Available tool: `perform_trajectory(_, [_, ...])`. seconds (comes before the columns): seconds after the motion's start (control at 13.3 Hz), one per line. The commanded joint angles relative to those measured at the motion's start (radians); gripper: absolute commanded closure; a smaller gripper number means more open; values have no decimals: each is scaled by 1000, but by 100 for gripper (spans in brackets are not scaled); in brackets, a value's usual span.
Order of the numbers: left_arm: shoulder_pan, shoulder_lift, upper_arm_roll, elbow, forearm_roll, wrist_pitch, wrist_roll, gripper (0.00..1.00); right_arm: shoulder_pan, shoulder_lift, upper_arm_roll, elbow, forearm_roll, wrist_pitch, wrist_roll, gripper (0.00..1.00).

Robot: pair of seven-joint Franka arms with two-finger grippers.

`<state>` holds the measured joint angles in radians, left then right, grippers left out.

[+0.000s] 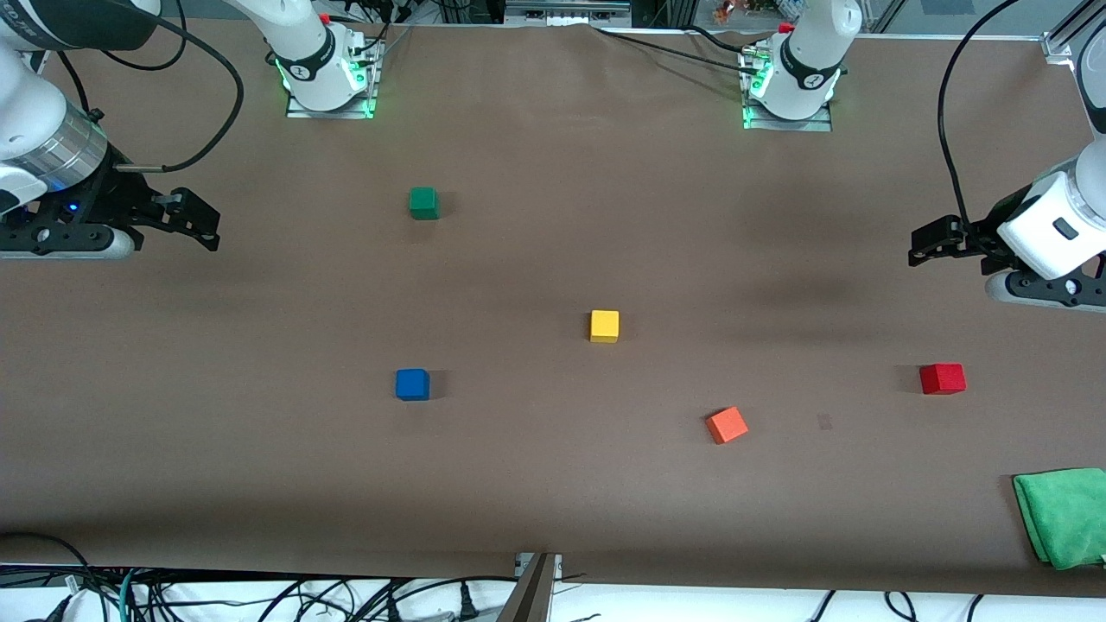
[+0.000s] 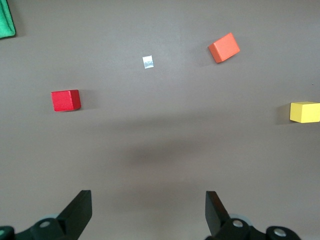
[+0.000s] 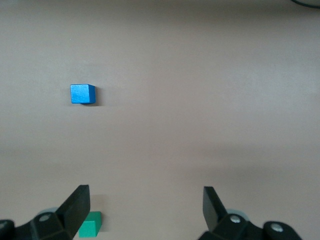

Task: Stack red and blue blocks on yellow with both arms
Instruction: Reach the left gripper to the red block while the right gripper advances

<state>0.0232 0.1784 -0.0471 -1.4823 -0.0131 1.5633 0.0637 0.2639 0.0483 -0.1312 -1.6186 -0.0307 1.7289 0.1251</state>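
Observation:
The yellow cube (image 1: 604, 326) sits near the middle of the table; it also shows in the left wrist view (image 2: 304, 112). The blue cube (image 1: 412, 384) lies toward the right arm's end, a little nearer the front camera, and shows in the right wrist view (image 3: 82, 94). The deep red cube (image 1: 942, 378) lies toward the left arm's end and shows in the left wrist view (image 2: 65, 100). My left gripper (image 1: 926, 244) is open and empty, raised at its end of the table (image 2: 148, 212). My right gripper (image 1: 199, 223) is open and empty, raised at its own end (image 3: 146, 210).
An orange-red cube (image 1: 727, 425) lies between yellow and red, nearer the front camera. A dark green cube (image 1: 423, 203) sits nearer the robot bases. A green cloth (image 1: 1063, 516) lies at the table's front corner at the left arm's end. A small pale mark (image 2: 147, 62) is on the tabletop.

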Motion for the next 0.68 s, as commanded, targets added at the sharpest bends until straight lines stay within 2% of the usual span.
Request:
perform_trajectory(0.0, [24,21,6,42,-8,-32,7,0,0,13,2,32,-5,-25,18,0])
perform_trajectory(0.15, [67,67,6,72,-16,-31,19,0,0,13,2,32,-5,-25,18,0])
perform_trajectory(0.38, [104,208,6,143,-12,3,140,0,0,13,2,32,-5,-25,18,0])
perform_trajectory(0.6, [139,308,6,137,75,174,180,0,0,15,1,32,-5,-25,18,0])
